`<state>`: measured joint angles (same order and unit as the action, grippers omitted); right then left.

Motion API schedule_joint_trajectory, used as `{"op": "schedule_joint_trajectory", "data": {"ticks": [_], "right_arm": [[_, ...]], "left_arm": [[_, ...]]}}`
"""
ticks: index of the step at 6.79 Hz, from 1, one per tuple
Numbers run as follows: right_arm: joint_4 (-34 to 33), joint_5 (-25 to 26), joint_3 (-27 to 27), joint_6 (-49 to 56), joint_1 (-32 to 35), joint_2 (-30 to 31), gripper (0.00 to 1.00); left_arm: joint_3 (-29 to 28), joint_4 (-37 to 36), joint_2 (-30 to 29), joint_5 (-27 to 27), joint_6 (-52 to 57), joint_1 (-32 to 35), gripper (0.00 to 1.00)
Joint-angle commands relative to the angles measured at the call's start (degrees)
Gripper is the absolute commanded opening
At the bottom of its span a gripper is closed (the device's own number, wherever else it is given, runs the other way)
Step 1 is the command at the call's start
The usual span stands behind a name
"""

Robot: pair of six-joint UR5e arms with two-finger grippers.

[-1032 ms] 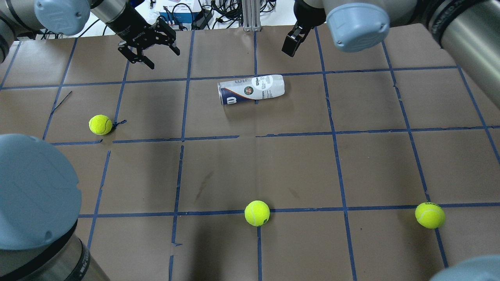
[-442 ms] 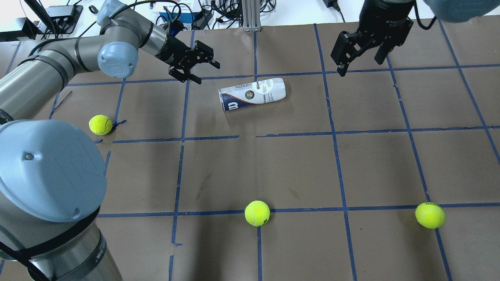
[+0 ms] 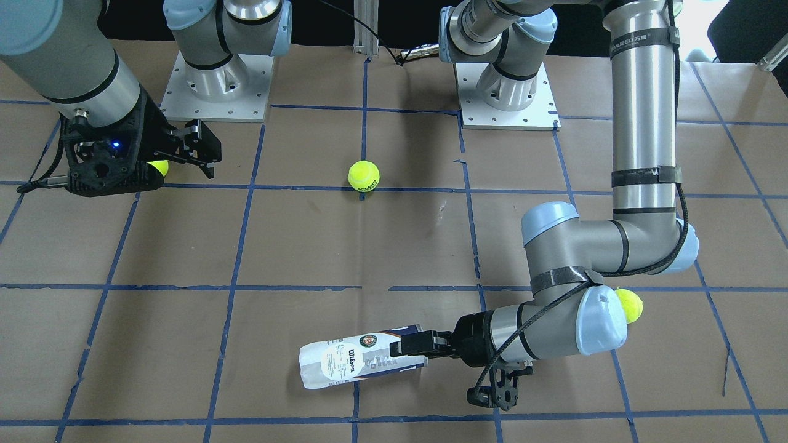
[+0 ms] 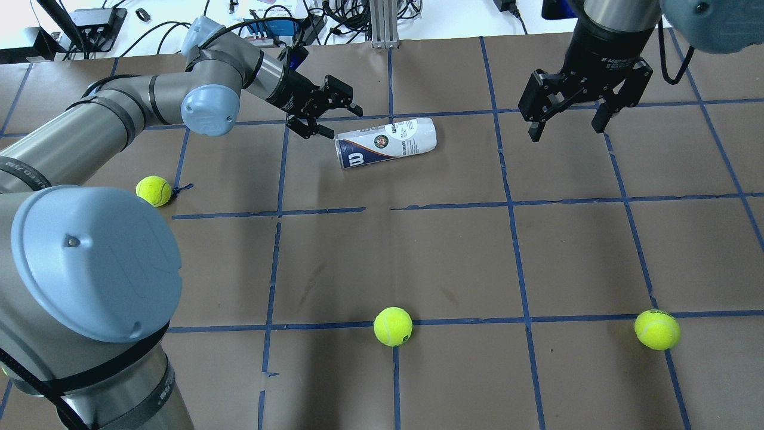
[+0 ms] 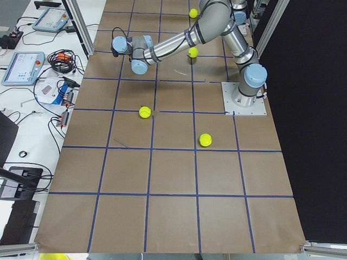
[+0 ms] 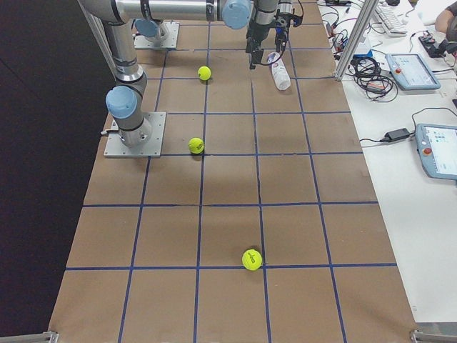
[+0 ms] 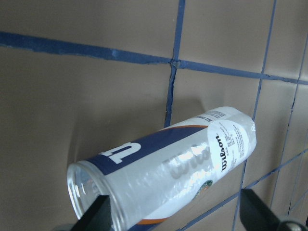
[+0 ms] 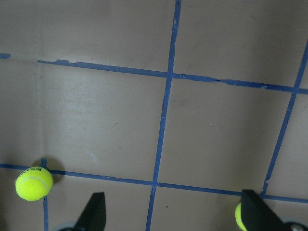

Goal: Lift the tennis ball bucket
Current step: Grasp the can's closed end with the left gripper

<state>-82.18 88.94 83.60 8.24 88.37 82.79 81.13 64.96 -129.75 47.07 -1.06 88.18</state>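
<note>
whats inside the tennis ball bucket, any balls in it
No ball shows in the tennis ball bucket: the left wrist view looks into its open mouth, and the clear wall shows no yellow-green. The label hides part of the middle.

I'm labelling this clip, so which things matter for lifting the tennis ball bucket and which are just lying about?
For the job:
tennis ball bucket, lying on its side
left gripper, open at its rim end

Just lying about:
four tennis balls

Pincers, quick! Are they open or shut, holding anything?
Left pincer: open, by the tennis ball can, holding nothing.
Right pincer: open, empty.
</note>
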Motion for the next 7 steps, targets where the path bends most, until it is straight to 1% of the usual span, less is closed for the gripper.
{"op": "schedule_joint_trajectory", "data": {"ticks": [1,2,3,4,5,6,7], "right_arm": [[-0.6,0.1,0.3,-1.7,0.0,0.2,1.00],[-1.0,-0.3,0.2,-2.3,-0.1,0.2,1.00],[-1.0,-0.3,0.2,-6.2,0.0,0.2,1.00],[-1.0,-0.2,0.4,-6.9,0.0,0.1,1.00],[-1.0,-0.2,0.4,-7.0,0.0,0.1,1.00],[-0.9,-0.3,0.4,-7.1,-0.1,0.1,1.00],[-1.1,-0.4,0.4,-7.1,0.0,0.1,1.00]], "left_arm": [[0.3,-0.6,-0.4,0.2,0.2,0.1,0.95],[0.5,-0.7,-0.9,0.1,-0.1,0.2,0.95],[0.5,-0.9,-1.1,-0.5,-0.1,0.2,0.85],[1.7,-0.8,-1.2,-2.7,-0.4,0.3,0.69],[3.1,-0.9,-0.7,-4.9,-0.7,0.3,0.49],[3.4,-0.7,-0.7,-4.9,-0.9,0.3,0.16],[3.3,-0.8,0.4,-5.1,-3.2,0.8,0.05]]}}
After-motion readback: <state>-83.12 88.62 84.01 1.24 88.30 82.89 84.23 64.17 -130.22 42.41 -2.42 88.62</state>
